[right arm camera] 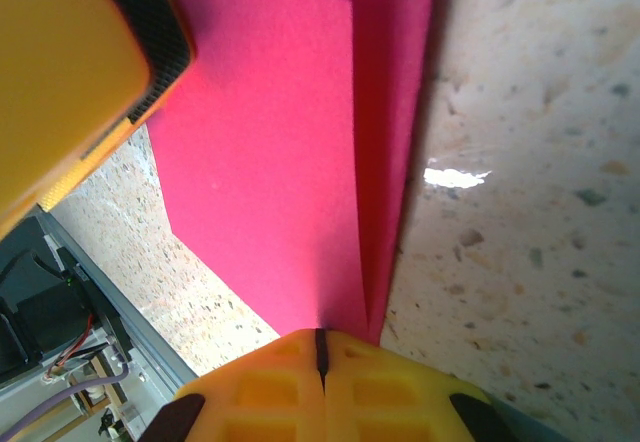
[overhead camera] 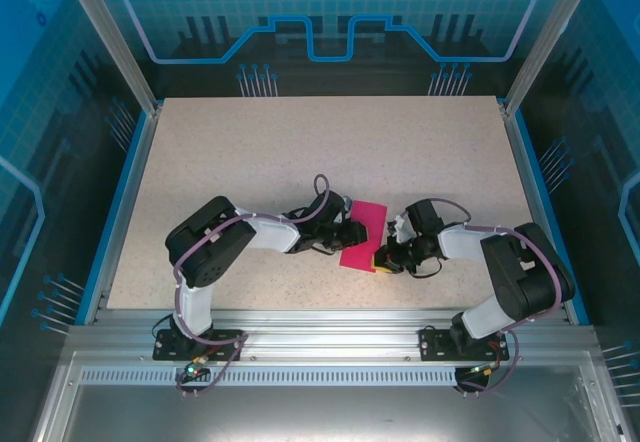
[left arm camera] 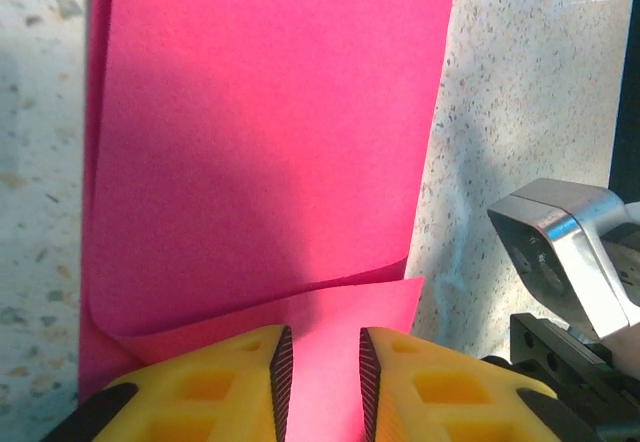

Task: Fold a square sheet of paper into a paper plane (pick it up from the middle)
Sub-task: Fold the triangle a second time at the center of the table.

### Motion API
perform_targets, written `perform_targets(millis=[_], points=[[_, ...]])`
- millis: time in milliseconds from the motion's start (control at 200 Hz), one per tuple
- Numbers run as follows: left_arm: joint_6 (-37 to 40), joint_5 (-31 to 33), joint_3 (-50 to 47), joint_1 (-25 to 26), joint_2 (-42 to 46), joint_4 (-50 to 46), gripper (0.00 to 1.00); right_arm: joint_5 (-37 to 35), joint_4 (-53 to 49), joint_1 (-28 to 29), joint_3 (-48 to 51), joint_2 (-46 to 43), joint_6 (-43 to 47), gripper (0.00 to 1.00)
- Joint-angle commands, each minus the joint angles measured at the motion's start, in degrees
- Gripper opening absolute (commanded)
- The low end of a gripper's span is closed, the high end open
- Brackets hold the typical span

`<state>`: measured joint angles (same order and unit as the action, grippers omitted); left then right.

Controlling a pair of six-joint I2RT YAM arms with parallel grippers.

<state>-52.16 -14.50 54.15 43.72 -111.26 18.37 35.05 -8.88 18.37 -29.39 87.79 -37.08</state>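
The left arm stretches low to the right, the left gripper with fingers apart over the part-folded square sheet of paper at mid-table. The right arm bends leftward, and the right gripper has its fingers pressed together at the sheet's edge. Whether they pinch the paper is hidden.

You have matt, smooth paper with crisp edges on a speckled, stone-like table that throws a small glint. The left fingers are yellow moulded plastic, faintly glossy, with black ribbed pads. That bracket is bare brushed metal. The near rail is ridged bare metal.
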Motion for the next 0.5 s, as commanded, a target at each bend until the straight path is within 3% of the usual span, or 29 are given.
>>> perform_targets(millis=[0, 495], points=[[4.47, 5.45, -2.06, -3.01, -0.10, -3.09, 0.29, -7.28, -3.24, 1.07, 1.78, 3.61, 0.56, 0.04], [5.67, 4.57, -2.28, -6.33, 0.86, -3.57, 0.31, -6.75, -3.20, 1.14, 1.57, 3.68, 0.86, 0.04]])
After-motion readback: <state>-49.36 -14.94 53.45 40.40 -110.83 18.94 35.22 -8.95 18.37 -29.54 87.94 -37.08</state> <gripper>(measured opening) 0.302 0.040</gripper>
